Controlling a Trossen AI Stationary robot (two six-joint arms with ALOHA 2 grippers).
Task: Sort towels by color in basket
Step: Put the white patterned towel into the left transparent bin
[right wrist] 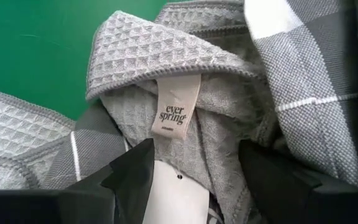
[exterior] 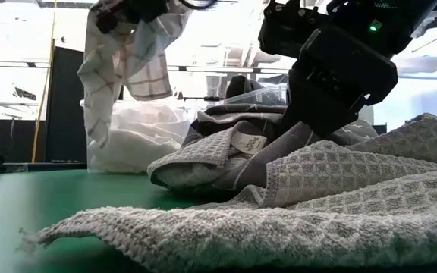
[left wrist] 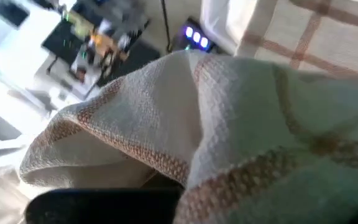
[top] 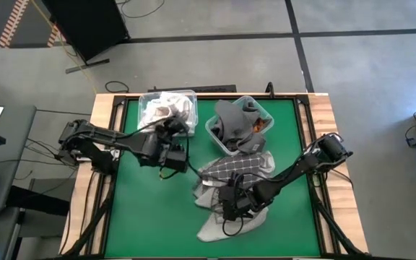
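My left gripper (top: pixel 170 136) is by the near edge of the clear basket (top: pixel 147 97) that holds white towels, and it is shut on a white checked towel (exterior: pixel 127 57). That towel fills the left wrist view (left wrist: pixel 229 112). My right gripper (right wrist: pixel 197 186) is open and points down over the pile of grey towels (top: pixel 233 184) on the green mat. Its fingers stand on either side of a fold of a light grey waffle towel (right wrist: pixel 142 56), at the fold's white label (right wrist: pixel 178 106). A white-and-grey checked towel (top: pixel 237 166) lies in the same pile. My left gripper holds the white checked towel by its upper part (exterior: pixel 139 19); the cloth hides the fingers, so the kind of hold does not show. The towel hangs slack below the gripper, in front of the white basket. My right gripper: I cannot tell whether its fingers (right wrist: pixel 132 177) touch the light grey towel.
A second clear basket (top: pixel 266 112) at the far middle holds dark grey towels and a bit of orange (top: pixel 263 124). The mat's near-left part (top: pixel 150 217) is bare green. Wooden rails (top: pixel 85 188) border the table.
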